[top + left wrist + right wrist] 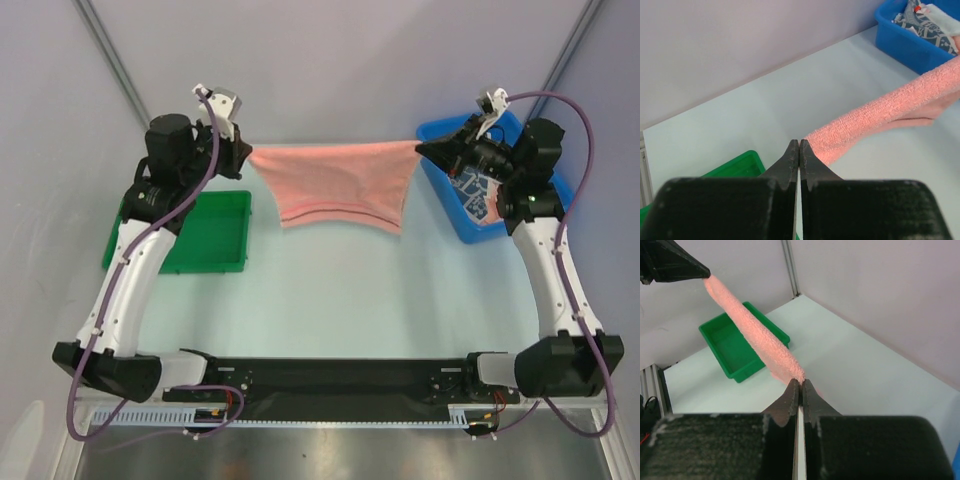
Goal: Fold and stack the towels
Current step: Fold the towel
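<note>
One salmon-pink towel [340, 185] hangs stretched between two pincers, its top edge taut over the bench [330, 300]. The left pincer [247, 155] is pressed together on the towel's left top corner, and the right pincer [420, 148] pinches its right top corner. The bench is pale and smooth, with plain grey walls behind it. One green tray [215, 235] lies at the left, partly under the left arm. One blue bin [447, 205] at the right holds a navy-and-white patterned towel [912, 22] and a white towel [942, 17].
</note>
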`<action>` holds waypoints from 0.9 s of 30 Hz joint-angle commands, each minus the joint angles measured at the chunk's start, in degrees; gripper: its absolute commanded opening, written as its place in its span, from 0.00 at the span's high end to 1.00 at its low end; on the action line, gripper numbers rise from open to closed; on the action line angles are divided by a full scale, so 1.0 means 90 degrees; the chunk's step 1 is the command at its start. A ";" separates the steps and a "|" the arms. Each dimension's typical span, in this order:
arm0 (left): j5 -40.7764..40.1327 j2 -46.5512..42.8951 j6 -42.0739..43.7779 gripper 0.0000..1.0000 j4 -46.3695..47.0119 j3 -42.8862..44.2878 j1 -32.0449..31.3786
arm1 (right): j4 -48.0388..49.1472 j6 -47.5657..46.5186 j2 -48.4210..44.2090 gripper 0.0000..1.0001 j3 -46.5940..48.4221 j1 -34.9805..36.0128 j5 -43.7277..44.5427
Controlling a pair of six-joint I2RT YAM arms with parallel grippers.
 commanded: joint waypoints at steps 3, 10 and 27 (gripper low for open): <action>0.0001 -0.0818 -0.0127 1.00 -0.0011 -0.0218 -0.0234 | -0.0663 -0.0150 -0.1333 1.00 -0.0388 0.0038 0.0547; -0.0174 -0.1804 -0.0458 1.00 -0.0499 -0.0940 -0.0625 | -0.2148 -0.0425 -0.2700 1.00 -0.0760 0.0691 0.1601; -0.1181 0.0126 -0.1025 1.00 -0.0081 -0.2494 -0.0703 | 0.0113 0.0191 -0.1760 1.00 -0.3522 0.1347 0.3165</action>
